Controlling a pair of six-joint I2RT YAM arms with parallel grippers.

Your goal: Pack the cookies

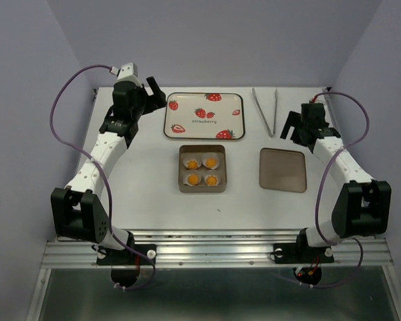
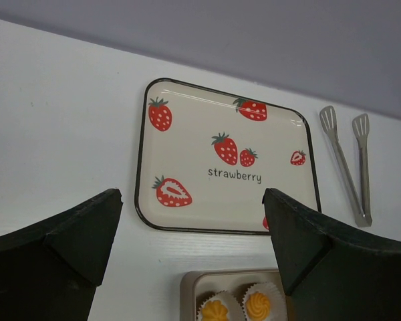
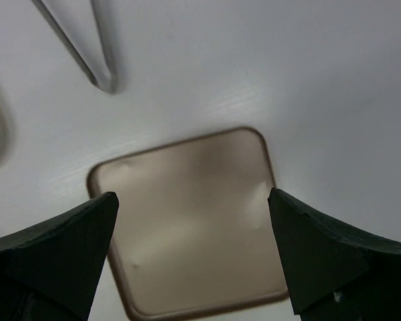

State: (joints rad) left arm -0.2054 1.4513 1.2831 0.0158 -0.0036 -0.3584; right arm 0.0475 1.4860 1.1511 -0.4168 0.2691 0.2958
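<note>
Several small orange-yellow cookies (image 1: 193, 164) sit in white pleated paper cups inside an open square tan tin (image 1: 202, 190) at the table's middle. The left wrist view shows two of them (image 2: 257, 305) at its bottom edge, inside the tin's corner (image 2: 187, 284). The tin's flat tan lid (image 1: 283, 170) lies apart, to the tin's right. My left gripper (image 1: 154, 93) hovers open at the back left, beside the tray's left edge. My right gripper (image 1: 291, 129) hangs open above the lid (image 3: 187, 221), holding nothing (image 3: 193, 194).
A cream strawberry-print tray (image 1: 204, 116) lies behind the tin, bare (image 2: 187, 147). Metal tongs (image 1: 266, 110) lie at the back right, also seen from the left wrist (image 2: 347, 167) and the right wrist (image 3: 100, 67). Purple walls close in the back and sides.
</note>
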